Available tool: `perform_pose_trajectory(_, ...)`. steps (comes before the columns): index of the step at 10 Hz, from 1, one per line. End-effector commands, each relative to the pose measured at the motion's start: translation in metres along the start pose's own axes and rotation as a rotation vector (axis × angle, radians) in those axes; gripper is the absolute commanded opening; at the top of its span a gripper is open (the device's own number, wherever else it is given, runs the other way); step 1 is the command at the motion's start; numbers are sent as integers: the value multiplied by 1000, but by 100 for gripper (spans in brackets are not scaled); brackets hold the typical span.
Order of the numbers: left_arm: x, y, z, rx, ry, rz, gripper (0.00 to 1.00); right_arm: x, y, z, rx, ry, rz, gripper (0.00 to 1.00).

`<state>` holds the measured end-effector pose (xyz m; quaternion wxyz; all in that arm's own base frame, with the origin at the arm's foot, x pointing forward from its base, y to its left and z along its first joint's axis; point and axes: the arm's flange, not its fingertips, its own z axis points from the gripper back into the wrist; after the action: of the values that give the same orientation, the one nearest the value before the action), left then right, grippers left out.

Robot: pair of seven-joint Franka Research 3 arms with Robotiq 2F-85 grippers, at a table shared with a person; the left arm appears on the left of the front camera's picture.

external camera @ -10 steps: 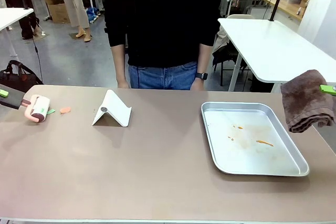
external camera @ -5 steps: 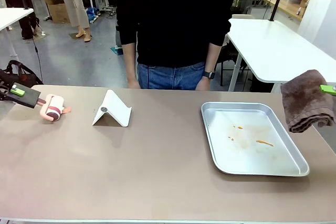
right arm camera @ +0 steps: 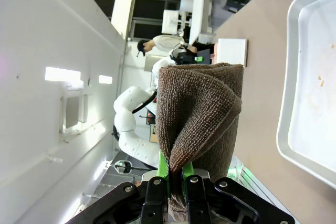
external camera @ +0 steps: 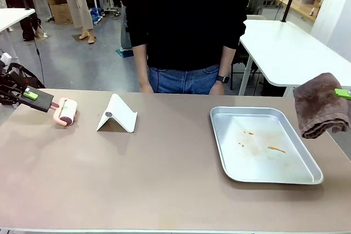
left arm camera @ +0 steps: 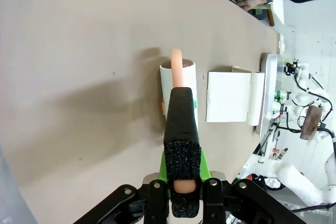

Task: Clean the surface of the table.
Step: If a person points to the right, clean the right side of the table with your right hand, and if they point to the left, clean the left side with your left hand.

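The tan-brown table point(external camera: 164, 173) spreads across the front view. At its far left a lint roller point(external camera: 66, 112) with a pink handle lies with its roll on the tabletop, and my left gripper point(external camera: 33, 97) is shut on that handle. In the left wrist view the white roll point(left arm camera: 178, 85) rests on the table point(left arm camera: 79, 77) beyond my left gripper point(left arm camera: 180, 103), with specks of orange and green at its sides. At the right edge my right gripper point(external camera: 341, 93) holds a folded brown cloth point(external camera: 321, 105) up off the table. The cloth point(right arm camera: 202, 108) is pinched in my right gripper point(right arm camera: 176, 182).
A silver tray point(external camera: 213, 121) with orange smears lies on the table's right half. A white folded stand point(external camera: 117, 114) sits left of centre, right of the roller. A person point(external camera: 186, 26) in a black top stands at the far edge. White tables stand behind.
My left gripper has pushed the lint roller to the right, over the spot where orange and green scraps lay. The person has stepped to the right. The right arm has not moved.
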<state>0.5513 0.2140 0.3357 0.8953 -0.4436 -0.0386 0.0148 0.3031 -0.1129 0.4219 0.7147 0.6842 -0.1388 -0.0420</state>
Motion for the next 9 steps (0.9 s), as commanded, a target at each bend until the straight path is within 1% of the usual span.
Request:
perform_pose_trajectory(1, -4, 0, -10, 11, 65, -7, 22, -1, 2, 1, 5, 6, -4, 0)
perform_pose_trajectory(3, -7, -15, -7, -35, 41, -68, 22, -1, 2, 1, 5, 6, -4, 0)
perform_pose_trajectory(5, -23, -35, 16, -60, 11, -129, 22, -1, 2, 1, 5, 6, -4, 0)
perform_pose_trajectory(7, -59, -62, 52, -111, 10, -179, 22, -1, 2, 1, 5, 6, -4, 0)
perform_pose_trajectory(9, -103, -82, 78, -148, 0, -173, 22, -1, 2, 1, 5, 6, -4, 0)
